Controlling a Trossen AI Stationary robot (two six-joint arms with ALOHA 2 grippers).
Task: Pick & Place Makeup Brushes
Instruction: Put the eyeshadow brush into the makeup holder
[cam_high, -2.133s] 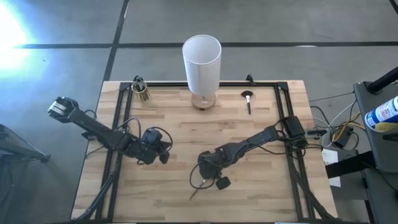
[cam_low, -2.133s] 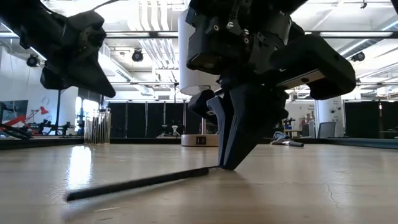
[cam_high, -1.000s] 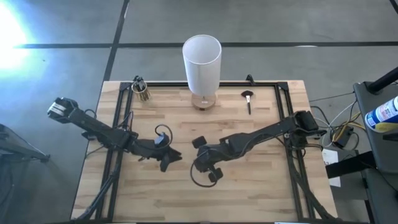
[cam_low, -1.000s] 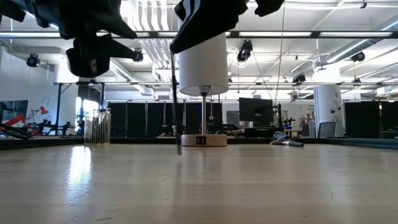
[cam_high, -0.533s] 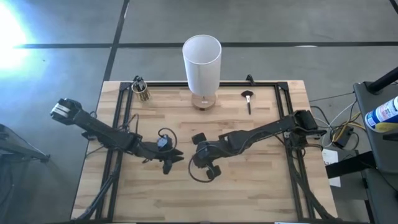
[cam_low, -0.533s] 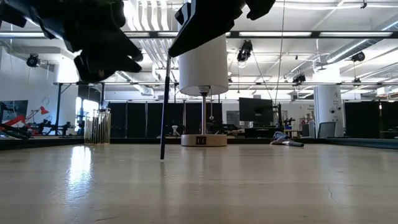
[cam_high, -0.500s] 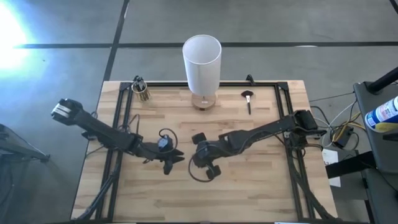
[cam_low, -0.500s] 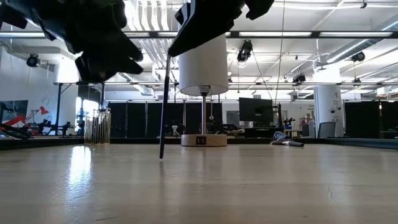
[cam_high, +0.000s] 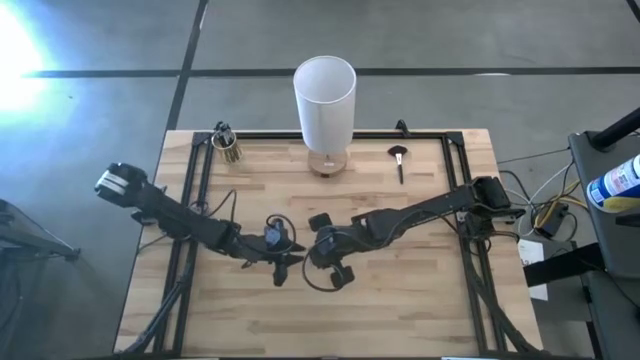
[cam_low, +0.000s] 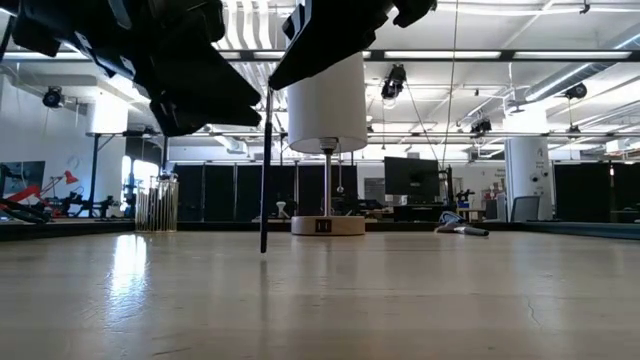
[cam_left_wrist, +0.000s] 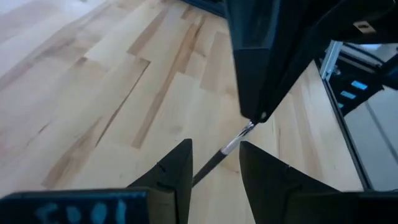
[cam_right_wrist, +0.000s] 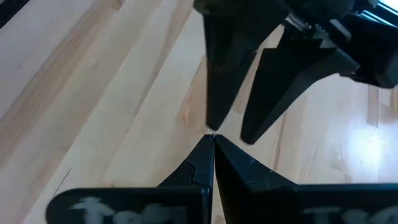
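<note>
A thin dark makeup brush (cam_low: 265, 170) with a silvery upper end hangs nearly upright over the table's middle, and my right gripper (cam_high: 311, 254) is shut on its top. My left gripper (cam_left_wrist: 214, 165) is open. Its two fingers point at the brush's shaft (cam_left_wrist: 214, 163), just short of it. A brush with a dark fluffy head (cam_high: 398, 160) lies flat at the far right. More brushes stand in a small clear cup (cam_high: 228, 146) at the far left corner. My right gripper pinches the brush's silvery upper end (cam_left_wrist: 246, 129) between the tips of its two fingers, which come from above and point down. The brush hangs below them, nearly upright. Its lower end (cam_low: 263, 248) is just clear of the table.
A tall white cylinder (cam_high: 324, 100) on a round base stands at the middle of the far edge. A dark frame (cam_high: 190, 200) runs along the table's sides. Bare wood lies toward the near edge.
My left gripper has gone toward the table's right edge, up to the hanging brush, so that its open fingers now stop just short of the shaft. My right gripper has lifted the brush up off the table.
</note>
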